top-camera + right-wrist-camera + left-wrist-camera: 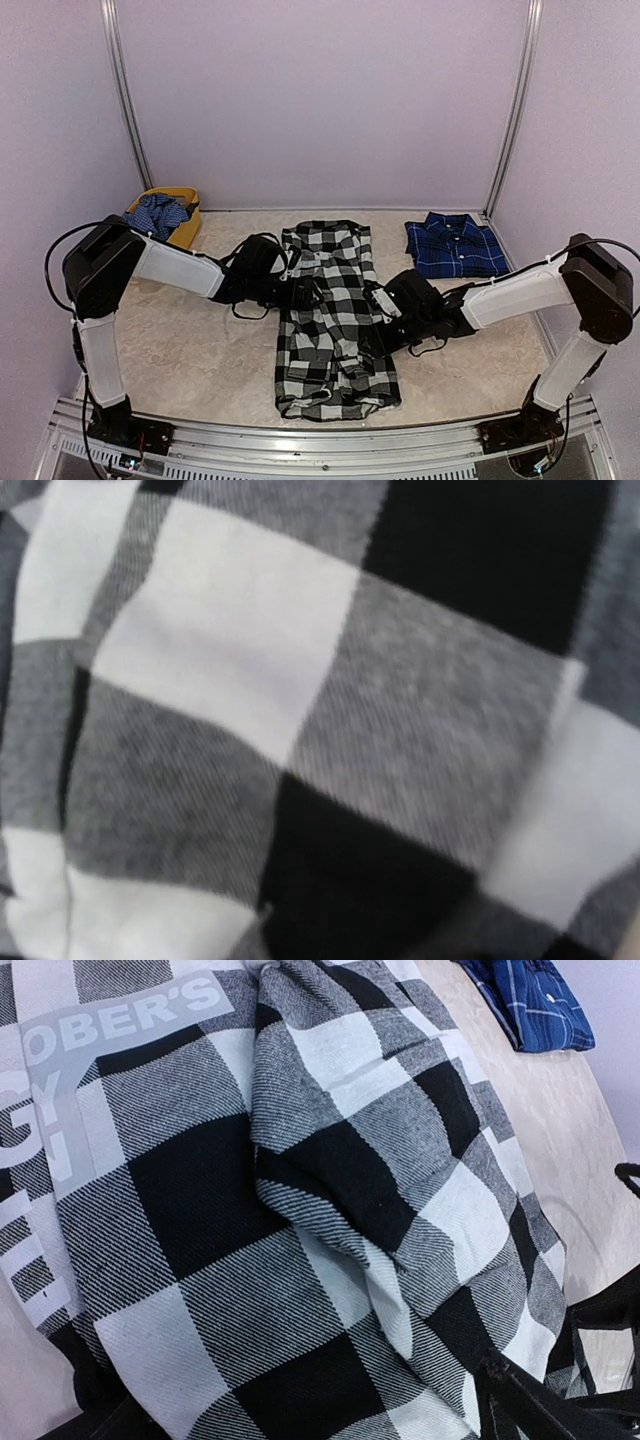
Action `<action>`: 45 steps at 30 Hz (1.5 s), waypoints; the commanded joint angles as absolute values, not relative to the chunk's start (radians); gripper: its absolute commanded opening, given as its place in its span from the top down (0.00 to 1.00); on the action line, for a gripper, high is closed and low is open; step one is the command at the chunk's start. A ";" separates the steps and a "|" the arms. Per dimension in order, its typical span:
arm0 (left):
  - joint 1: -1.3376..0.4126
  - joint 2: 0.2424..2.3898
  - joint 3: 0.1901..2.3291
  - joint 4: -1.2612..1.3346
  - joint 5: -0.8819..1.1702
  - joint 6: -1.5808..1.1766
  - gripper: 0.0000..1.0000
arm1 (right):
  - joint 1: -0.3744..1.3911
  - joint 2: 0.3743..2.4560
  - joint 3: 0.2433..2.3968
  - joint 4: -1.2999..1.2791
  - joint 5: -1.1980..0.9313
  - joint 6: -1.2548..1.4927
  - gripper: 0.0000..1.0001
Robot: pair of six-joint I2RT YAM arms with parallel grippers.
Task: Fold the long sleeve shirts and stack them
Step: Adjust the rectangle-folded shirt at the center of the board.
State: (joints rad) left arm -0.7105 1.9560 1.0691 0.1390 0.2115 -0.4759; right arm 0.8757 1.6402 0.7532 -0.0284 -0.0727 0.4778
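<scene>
The black-and-white check shirt (330, 330) lies lengthwise in the middle of the table with its sides folded in. My left gripper (303, 293) is at its left edge and my right gripper (383, 303) at its right edge. Each is pressed into the cloth and is open, the right one only partly. In the left wrist view the check shirt (300, 1210) bunches up over my fingers, and its white lettering (140, 1020) shows. The check cloth (330, 710) fills the right wrist view, blurred, and hides the fingers. The navy plaid shirt (455, 246) lies folded at the back right.
A yellow basket (185, 215) holding blue checked cloth stands at the back left. The navy shirt also shows in the left wrist view (530, 1000). Walls close the table on three sides, and a metal rail (320, 440) runs along the near edge.
</scene>
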 commanded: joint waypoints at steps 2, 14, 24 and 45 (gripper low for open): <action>-0.671 2.055 1.150 0.067 0.217 -0.442 0.02 | 0.817 1.742 0.830 0.028 -0.120 0.408 0.40; -0.589 2.163 1.343 0.045 0.229 -0.413 0.01 | 0.707 1.815 0.948 -0.022 -0.089 0.325 0.40; -0.546 1.909 1.194 0.082 0.029 -0.375 0.01 | 0.733 1.473 0.810 -0.065 -0.117 0.239 0.21; -0.629 1.227 0.432 0.374 0.193 -0.420 0.01 | 1.048 1.525 0.773 -0.210 -0.055 0.156 0.26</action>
